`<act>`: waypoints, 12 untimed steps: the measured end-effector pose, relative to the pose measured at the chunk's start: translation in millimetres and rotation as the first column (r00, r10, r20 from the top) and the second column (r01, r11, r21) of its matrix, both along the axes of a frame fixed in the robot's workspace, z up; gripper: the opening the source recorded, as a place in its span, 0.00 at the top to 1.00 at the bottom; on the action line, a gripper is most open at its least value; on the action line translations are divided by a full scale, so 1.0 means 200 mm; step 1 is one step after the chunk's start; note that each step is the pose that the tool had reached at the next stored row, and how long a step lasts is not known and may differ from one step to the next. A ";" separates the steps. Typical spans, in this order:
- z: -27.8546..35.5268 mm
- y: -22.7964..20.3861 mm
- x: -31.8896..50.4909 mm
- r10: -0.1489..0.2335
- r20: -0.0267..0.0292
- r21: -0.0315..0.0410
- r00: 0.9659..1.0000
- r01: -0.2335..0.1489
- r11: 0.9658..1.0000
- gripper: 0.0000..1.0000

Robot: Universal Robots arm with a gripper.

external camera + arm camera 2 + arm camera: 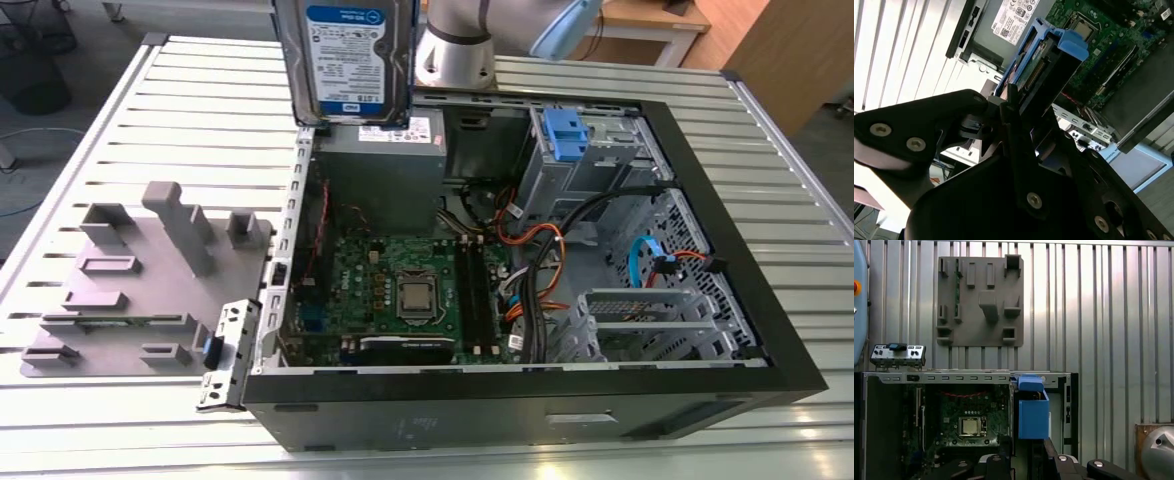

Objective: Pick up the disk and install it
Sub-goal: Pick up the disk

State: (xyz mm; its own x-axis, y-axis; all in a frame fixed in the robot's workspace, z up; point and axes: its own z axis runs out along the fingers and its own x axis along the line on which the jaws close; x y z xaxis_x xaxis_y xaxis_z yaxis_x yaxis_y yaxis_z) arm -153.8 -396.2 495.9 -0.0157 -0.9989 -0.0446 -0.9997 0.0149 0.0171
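**Ribbed metal tabletop [200, 100] with an open computer case [534, 400], disk [344, 60] held above it**

Silver slats run across the tabletop, and wooden furniture [774, 50] stands beyond its far right corner in the exterior view. The black-rimmed computer case lies on its side with its interior exposed. A green motherboard [400, 290] sits toward the exterior view's left half of the case. A bundle of black and orange cables [561, 230] lies to the right of it. A grey metal box [387, 170] with a white sticker [420, 130] sits at the far left corner inside the case. A blue bracket [567, 135] tops the metal cage at the far right.

Outside the case, on the exterior view's left, a grey fixture plate [120, 290] lies flat on the slats. A tall grey post [180, 225] rises from it. The arm's silver base [461, 40] stands behind the far wall of the case.

The disk hangs upright in the air at the far side, its blue-and-white label facing the exterior camera. Its lower edge is just above the grey metal box, and I cannot tell whether they touch.

In the second wrist view the black tool [1014, 110] is closed around one end of the disk [1046, 60]. The blue side rails and a bare connector edge stick out past the fingers [1019, 145], with the motherboard beyond them. In the first wrist view the blue-railed end of the disk [1033, 412] points down at the far edge of the case.
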 end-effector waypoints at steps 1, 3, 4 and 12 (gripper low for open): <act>0.000 0.000 0.018 0.000 0.000 0.000 1.000 0.000 1.000 0.65; -0.001 0.000 0.053 0.000 0.000 0.000 1.000 0.000 1.000 0.65; -0.001 0.000 0.073 0.000 0.000 0.000 1.000 0.000 1.000 0.65; -0.002 0.000 0.220 0.000 0.000 0.000 1.000 0.000 1.000 0.65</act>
